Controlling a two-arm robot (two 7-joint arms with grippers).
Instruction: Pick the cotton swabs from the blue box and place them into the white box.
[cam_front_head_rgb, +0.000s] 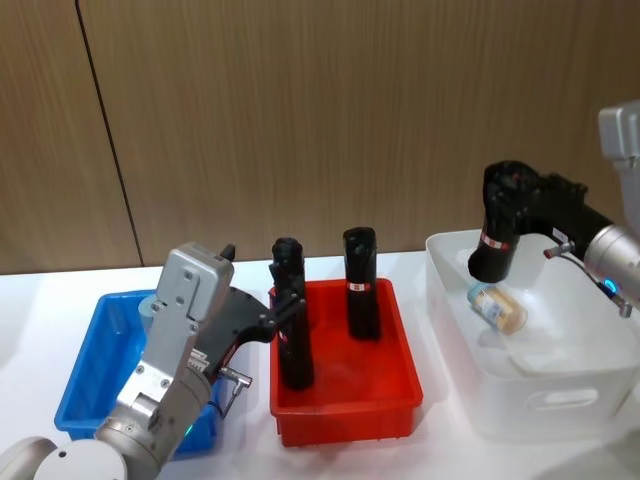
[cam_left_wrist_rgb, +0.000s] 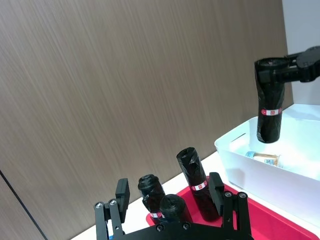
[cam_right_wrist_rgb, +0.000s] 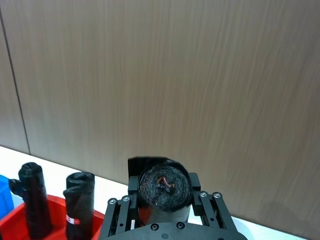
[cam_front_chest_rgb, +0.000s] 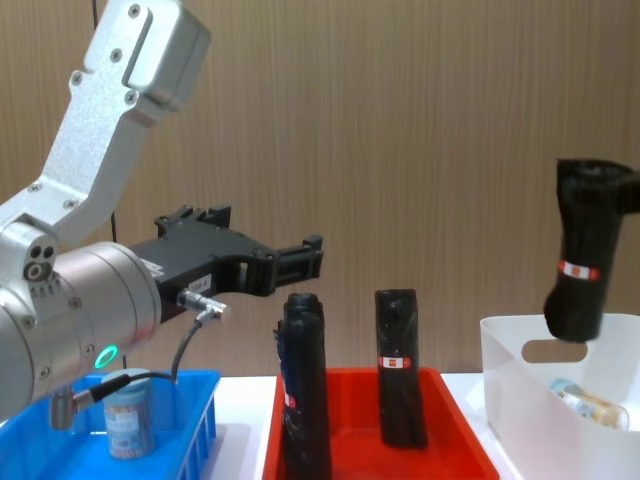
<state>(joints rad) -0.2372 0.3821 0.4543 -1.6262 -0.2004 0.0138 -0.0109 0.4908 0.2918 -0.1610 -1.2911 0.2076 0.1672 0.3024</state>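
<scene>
The white box (cam_front_head_rgb: 520, 385) stands at the robot's right, the red bin (cam_front_head_rgb: 345, 400) in the middle, the blue box (cam_front_head_rgb: 95, 375) at the left, all on one table (cam_front_head_rgb: 40, 300).

The right gripper (cam_right_wrist_rgb: 164, 200) hangs above the white box, opening to release a black roll (cam_front_head_rgb: 495, 245) held upright with its lower end over the box's inside; the right wrist view shows the roll's coiled end between the fingers (cam_right_wrist_rgb: 129, 192). The left gripper (cam_front_chest_rgb: 300, 258) is raised between the blue box and red bin, fingers spread with nothing between them, as the left wrist view shows most plainly.

Three more black rolls (cam_front_head_rgb: 360, 285) stand in the red bin.

One swab jar (cam_front_head_rgb: 498, 307) lies tipped on the white box's floor, seen from the head; the chest view catches just its top over the rim. Another jar (cam_front_chest_rgb: 128, 425) stands upright in the blue box, clear from the chest, mostly hidden by the left arm in the head view.
</scene>
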